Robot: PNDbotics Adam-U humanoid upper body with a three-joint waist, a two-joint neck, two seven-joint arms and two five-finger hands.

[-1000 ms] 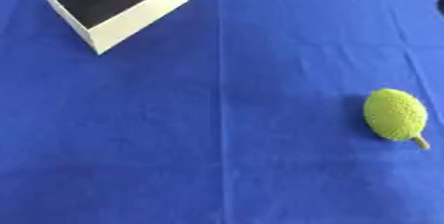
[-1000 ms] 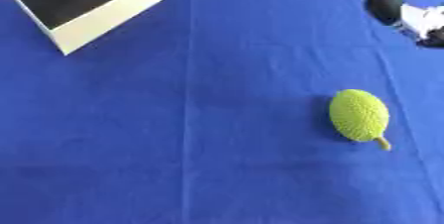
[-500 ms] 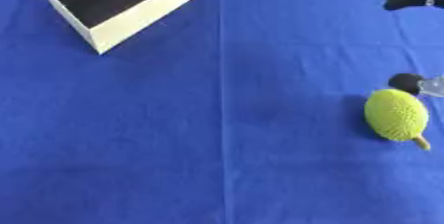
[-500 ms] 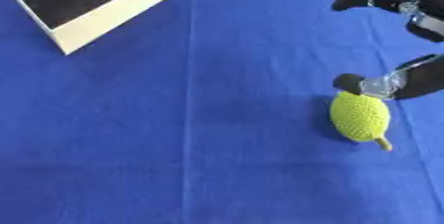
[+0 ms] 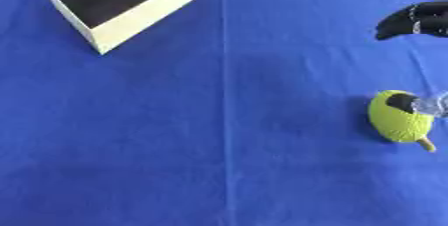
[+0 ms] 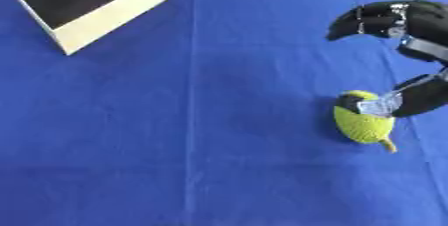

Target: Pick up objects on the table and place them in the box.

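Observation:
A yellow-green knitted fruit (image 6: pixel 363 124) with a short brown stem lies on the blue table at the right. My right hand (image 6: pixel 426 25) reaches in from the right edge above it, open. Its thumb (image 6: pixel 418 98) hovers with its tip over the fruit's top. Its curved fingers (image 6: pixel 367 19) hang well beyond the fruit on the far side, apart from it. The cream box (image 5: pixel 121 6), black inside and with nothing in it, stands at the far left with its top open. My left hand shows in neither view.
The blue cloth (image 5: pixel 227 135) covers the whole table, with a faint straight crease running from far to near through the middle. Nothing else lies between the fruit and the box.
My right hand has come in from the far right and dropped toward the fruit. Its thumb tip, beside the fruit's far edge half a second ago, now hovers over the fruit's top.

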